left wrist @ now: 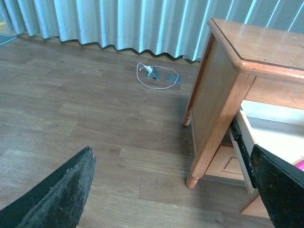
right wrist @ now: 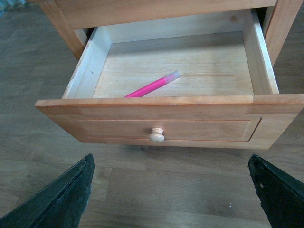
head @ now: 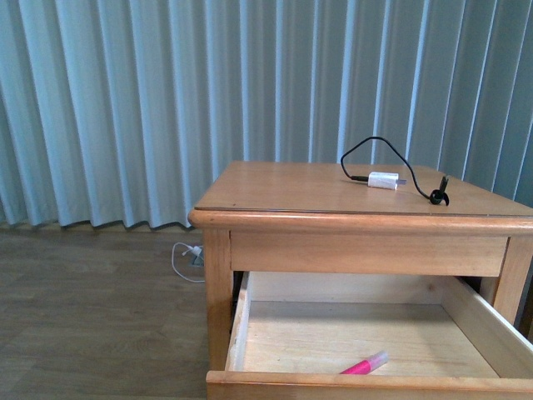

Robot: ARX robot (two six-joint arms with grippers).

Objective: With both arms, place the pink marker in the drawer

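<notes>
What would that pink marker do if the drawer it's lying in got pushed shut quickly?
The pink marker looks slim and round and lies loose on the smooth wooden floor of the drawer, so it would probably roll or slide a little. It looks like a small plastic pen, so it is likely light and stiff, and unlikely to break.

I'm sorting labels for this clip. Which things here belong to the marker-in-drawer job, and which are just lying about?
Job:
pink marker, lying in the open drawer
left hand and right hand, both open and empty

Lying about:
white charger block with black cable on the nightstand top
white cord on the floor
</notes>
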